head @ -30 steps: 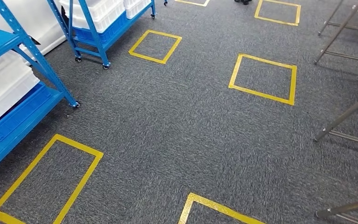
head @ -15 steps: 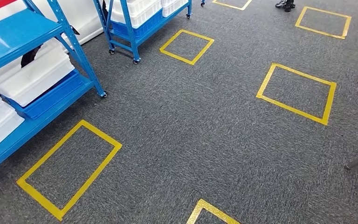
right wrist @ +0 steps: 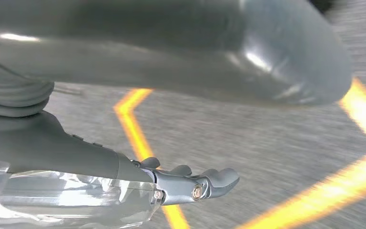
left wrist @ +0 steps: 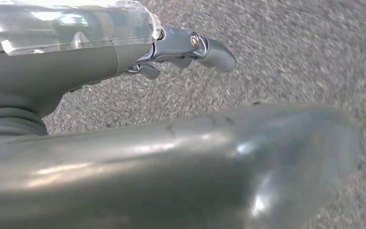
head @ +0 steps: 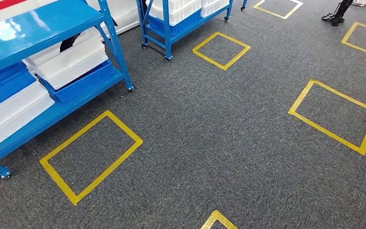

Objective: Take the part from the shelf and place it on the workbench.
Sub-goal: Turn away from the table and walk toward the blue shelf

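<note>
Blue shelf (head: 52, 57) well apart from empty left hand (left wrist: 181, 47).

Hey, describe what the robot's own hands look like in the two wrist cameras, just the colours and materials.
Both match. The left hand has a smooth matte grey shell at the wrist side, a clear glossy plastic cover over its back, and grey metallic fingers with a small brass-coloured screw at the joint. The right hand shows the same grey shell, transparent cover, and rounded grey fingers.
</note>
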